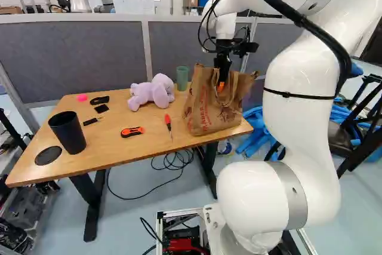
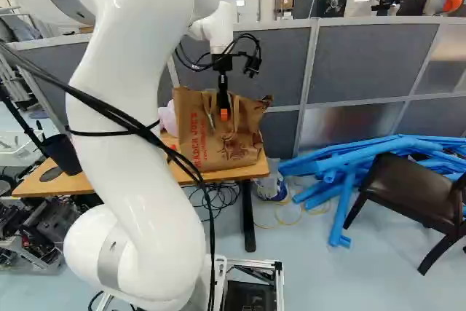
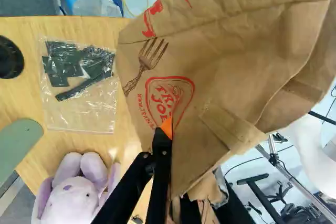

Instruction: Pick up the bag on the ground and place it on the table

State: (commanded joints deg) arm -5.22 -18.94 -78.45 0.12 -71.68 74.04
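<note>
Left base view: brown paper bag [image 1: 206,111] stands on the wooden counter [image 1: 119,148], black hand [image 1: 221,85] closed on its top

The bag appears to rest on the counter close by its right-hand edge as the left base view shows it, the foot of its printed face just inside the near edge, toward the near right corner. The lilac plush toy [image 1: 152,92] lies beside it, and the orange-and-black screwdriver [image 1: 168,125] lies in front of the gap between them.

The hand reaches down at the mouth, its fingers nearly together. In the wrist view one orange tip presses the outside of the paper; the other goes out of sight behind it, so I judge the top of the bag to be pinched between them.

It should handle as something light, soft and crumply, with walls that buckle under a push and could tear if dragged sideways. What it holds, if anything, I cannot tell. The best place to take it is high up, by the paper handles [image 1: 234,85] or the rim, square over the middle, so it hangs without tipping.

The mouth points up, and the long axis looks close to upright, though the body is nearly as wide as tall. The broad face is turned toward the base, its width running roughly along the near edge. The upper part sags and creases outward.
</note>
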